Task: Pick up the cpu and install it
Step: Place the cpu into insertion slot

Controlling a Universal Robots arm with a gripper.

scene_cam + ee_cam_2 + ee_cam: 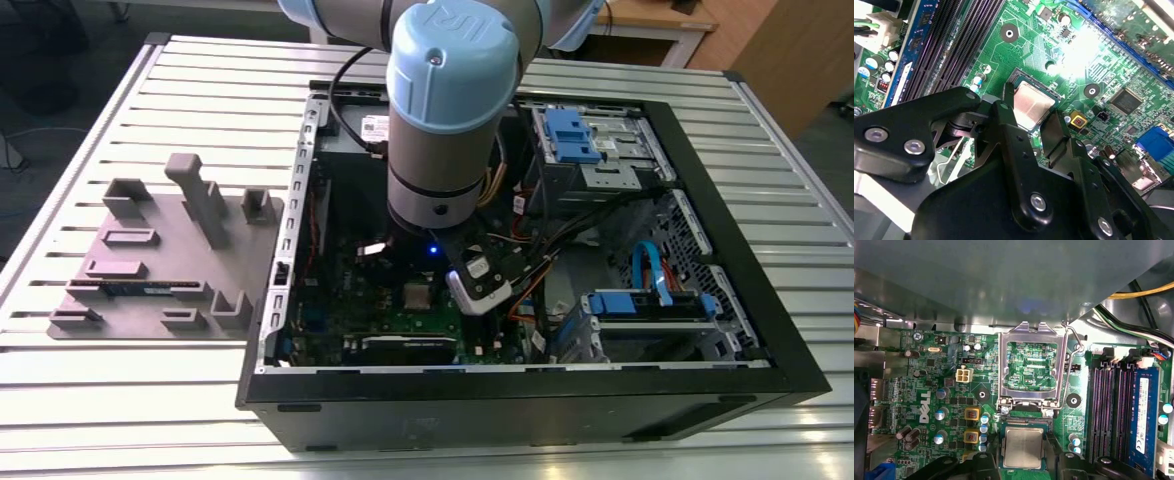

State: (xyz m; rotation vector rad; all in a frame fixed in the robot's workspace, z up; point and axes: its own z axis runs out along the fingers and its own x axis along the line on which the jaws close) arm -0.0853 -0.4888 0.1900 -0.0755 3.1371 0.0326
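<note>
Gripper point(1032, 111): fingers part open at two opposite edges of the cpu point(1030, 104).
Seat: motherboard point(929, 375) socket point(1026, 421), load frame point(1032, 330) swung open.

The cpu point(1023, 447) has a smooth, softly shiny silver metal top; the gripper point(1030, 112) is matt black; the socket frame point(1031, 331) bare bright metal; the motherboard point(929, 370) glossy green.

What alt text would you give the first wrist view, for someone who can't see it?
A silver square cpu sits in its socket on a green motherboard, with the black gripper close around it. Next to it the socket's metal frame lies flipped open, and memory slots run alongside.
</note>
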